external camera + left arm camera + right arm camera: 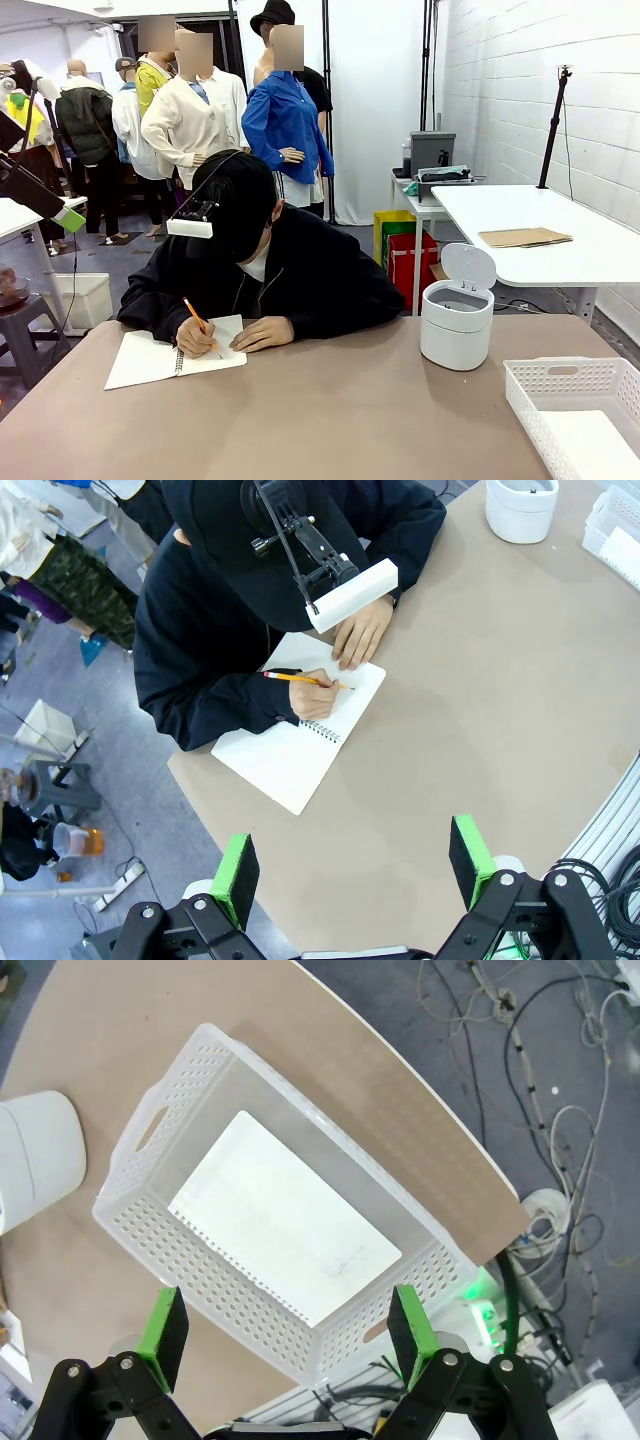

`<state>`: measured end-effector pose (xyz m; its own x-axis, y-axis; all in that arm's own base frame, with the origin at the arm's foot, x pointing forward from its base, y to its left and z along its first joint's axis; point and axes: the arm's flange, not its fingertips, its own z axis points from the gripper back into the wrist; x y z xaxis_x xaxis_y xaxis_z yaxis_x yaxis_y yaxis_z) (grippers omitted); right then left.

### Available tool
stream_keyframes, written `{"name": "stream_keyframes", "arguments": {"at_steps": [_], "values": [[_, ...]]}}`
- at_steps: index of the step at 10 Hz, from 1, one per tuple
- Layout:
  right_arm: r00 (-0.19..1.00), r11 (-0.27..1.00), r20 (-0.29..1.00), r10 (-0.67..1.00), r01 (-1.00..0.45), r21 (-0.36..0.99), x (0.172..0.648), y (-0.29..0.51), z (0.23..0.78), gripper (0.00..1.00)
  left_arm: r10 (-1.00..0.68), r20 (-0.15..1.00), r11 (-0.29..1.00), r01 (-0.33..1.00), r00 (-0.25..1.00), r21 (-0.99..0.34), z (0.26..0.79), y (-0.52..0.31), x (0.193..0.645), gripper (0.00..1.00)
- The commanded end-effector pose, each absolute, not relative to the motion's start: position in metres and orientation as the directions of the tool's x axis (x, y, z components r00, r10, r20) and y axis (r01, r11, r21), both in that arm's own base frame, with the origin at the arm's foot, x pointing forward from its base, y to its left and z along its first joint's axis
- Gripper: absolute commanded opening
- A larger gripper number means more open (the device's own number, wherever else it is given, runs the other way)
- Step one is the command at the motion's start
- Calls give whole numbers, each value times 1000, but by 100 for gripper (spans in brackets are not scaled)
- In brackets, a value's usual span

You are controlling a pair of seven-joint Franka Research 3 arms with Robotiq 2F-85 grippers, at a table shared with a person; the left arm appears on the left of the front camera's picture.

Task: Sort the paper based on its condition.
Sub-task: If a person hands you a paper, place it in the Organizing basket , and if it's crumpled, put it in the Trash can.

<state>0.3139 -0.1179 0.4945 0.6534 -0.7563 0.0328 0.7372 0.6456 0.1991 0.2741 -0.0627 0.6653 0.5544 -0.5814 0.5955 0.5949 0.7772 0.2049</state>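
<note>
Left arm's fingers (237, 877) first: green pads wide apart, nothing between them, hovering high over the near edge of the brown round-cornered desk (480, 710). Below them we've got a person in a black top bent over an open white spiral notebook (290, 755), an orange pencil (305, 680) in the writing hand (315, 695) and the other hand (360, 635) flat on the page's far edge. A white block on a head-mounted rig (350, 593) juts out above the notebook.

Over to the right wrist view: the right arm's fingers (412, 1325) are spread too, holding nothing, directly above a white perforated plastic basket (200, 1245). Here's the paper: a thin white loose sheet (285, 1220) lying flat on the basket floor. Beside the basket sits a round white lidded bin (35, 1155).

In the front view, the bin's lid stands open, with the basket at the desk's near right corner.

What could go wrong? We'd say the page being written on is bound, so nothing loose sits out to pick. Reaching in now risks bumping the head rig or the hands. A thin sheet flat on the desk could slip the pads or crease, spoiling its condition.

Anything legible? Faint marks on the basket sheet, too small to read; no brand or label that we can make out.
</note>
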Motion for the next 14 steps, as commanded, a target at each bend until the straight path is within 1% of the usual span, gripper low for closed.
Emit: {"name": "stream_keyframes", "arguments": {"at_steps": [1,3,4,6,7,9,10,12,14], "values": [[642,631,18,-767,749,202,314,-117,492,100,-583,591,775,600,557,199,666,-62,273,100],[653,646,33,-756,737,199,314,-118,494,100,-583,591,775,600,557,199,666,-62,273,100],[677,669,56,-734,705,235,292,-105,509,100,-583,591,775,600,557,199,666,-62,273,100],[775,781,130,-619,589,207,262,-75,542,100,-583,591,775,600,557,199,666,-62,273,100],[805,823,181,-566,534,196,253,-61,554,100,-583,591,775,600,557,199,666,-62,273,100],[864,902,267,-428,389,187,246,-41,582,100,-583,591,775,600,557,199,666,-62,273,100],[879,935,323,-351,314,162,248,-26,598,100,-583,591,775,600,557,199,666,-62,273,100],[928,984,338,-155,115,136,260,-1,627,100,-583,591,775,600,557,199,666,-62,273,100],[935,987,349,58,-107,122,282,28,643,100,-583,591,775,600,557,199,666,-62,273,100]]}}
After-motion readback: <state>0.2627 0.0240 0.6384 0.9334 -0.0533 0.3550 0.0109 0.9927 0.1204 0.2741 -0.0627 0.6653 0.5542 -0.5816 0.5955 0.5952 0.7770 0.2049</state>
